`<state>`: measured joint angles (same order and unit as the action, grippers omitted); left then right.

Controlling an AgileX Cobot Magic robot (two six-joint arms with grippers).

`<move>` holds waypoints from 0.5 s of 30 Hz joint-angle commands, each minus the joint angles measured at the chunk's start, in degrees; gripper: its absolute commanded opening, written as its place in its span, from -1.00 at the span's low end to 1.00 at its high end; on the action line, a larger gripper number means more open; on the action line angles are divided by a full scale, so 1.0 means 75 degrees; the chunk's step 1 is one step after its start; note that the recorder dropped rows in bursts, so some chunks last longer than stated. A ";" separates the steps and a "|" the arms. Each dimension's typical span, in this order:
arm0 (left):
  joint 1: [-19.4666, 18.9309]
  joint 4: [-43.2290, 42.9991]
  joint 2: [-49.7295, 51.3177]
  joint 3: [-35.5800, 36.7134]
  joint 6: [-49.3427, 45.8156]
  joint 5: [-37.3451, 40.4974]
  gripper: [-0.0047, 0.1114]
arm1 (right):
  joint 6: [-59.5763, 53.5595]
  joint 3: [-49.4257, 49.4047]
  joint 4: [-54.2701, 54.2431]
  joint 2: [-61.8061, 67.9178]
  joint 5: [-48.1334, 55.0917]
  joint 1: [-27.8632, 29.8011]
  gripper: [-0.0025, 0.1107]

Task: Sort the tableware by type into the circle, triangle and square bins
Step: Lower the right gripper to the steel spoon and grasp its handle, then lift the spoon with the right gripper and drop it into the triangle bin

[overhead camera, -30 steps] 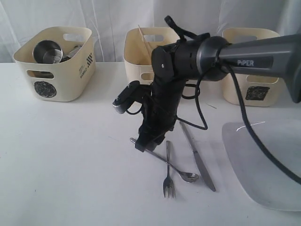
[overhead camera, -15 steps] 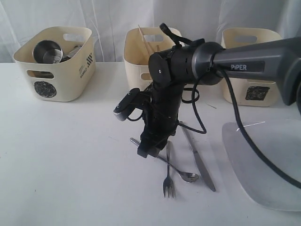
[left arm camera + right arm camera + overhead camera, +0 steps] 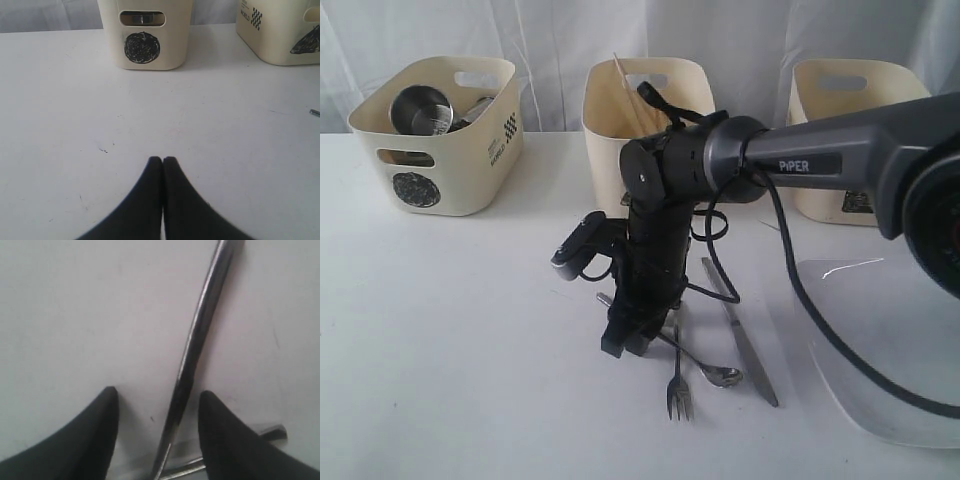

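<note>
Right arm (image 3: 840,150) now lower, over cutlery (image 3: 677,392) at lower centre. Right fingers (image 3: 100,435) apart, straddling slim steel handle (image 3: 197,345), likely spoon (image 3: 722,376), flat on table (image 3: 470,350), running lengthwise through gap. Left fingers (image 3: 150,200) together, well apart.

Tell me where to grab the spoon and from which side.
Take the spoon by its thin handle, on the free stretch away from where the fork crosses it. It lies flat on the table, so come from straight above, fingers either side of the handle.
</note>
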<state>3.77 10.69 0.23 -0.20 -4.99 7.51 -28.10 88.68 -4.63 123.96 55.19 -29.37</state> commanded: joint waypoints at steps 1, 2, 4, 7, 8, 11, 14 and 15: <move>0.0033 0.0040 -0.0031 0.0027 -0.0001 -0.0032 -0.92 | 0.0050 -0.0018 -0.0036 0.0252 0.0066 -0.0021 -0.14; 0.0033 0.0040 -0.0031 0.0027 -0.0001 -0.0032 -0.92 | 0.0050 -0.0018 -0.0053 0.0283 0.0128 -0.0021 -0.19; 0.0033 0.0040 -0.0031 0.0027 -0.0001 -0.0032 -0.92 | 0.0050 -0.0018 -0.0120 0.0281 0.0278 -0.0021 -0.45; 0.0033 0.0040 -0.0031 0.0027 -0.0001 -0.0032 -0.92 | 0.0079 -0.0018 -0.0149 0.0281 0.0446 -0.0021 -0.95; 0.0033 0.0040 -0.0031 0.0027 -0.0001 -0.0032 -0.92 | 0.0079 -0.0018 -0.0149 0.0281 0.0463 -0.0021 -0.96; 0.0033 0.0040 -0.0031 0.0027 -0.0001 -0.0032 -0.92 | 0.0202 -0.0018 -0.0202 0.0210 0.0449 -0.0021 -0.96; 0.0033 0.0040 -0.0031 0.0027 -0.0001 -0.0032 -0.92 | 0.0234 -0.0018 -0.0638 -0.0205 0.0147 -0.0021 -0.96; 0.0033 0.0040 -0.0031 0.0027 -0.0001 -0.0032 -0.92 | 0.0274 -0.0018 -0.0777 -0.0385 -0.0005 -0.0021 -0.96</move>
<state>3.77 10.69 0.23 -0.20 -4.99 7.51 -26.76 88.97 -7.17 123.82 56.54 -29.37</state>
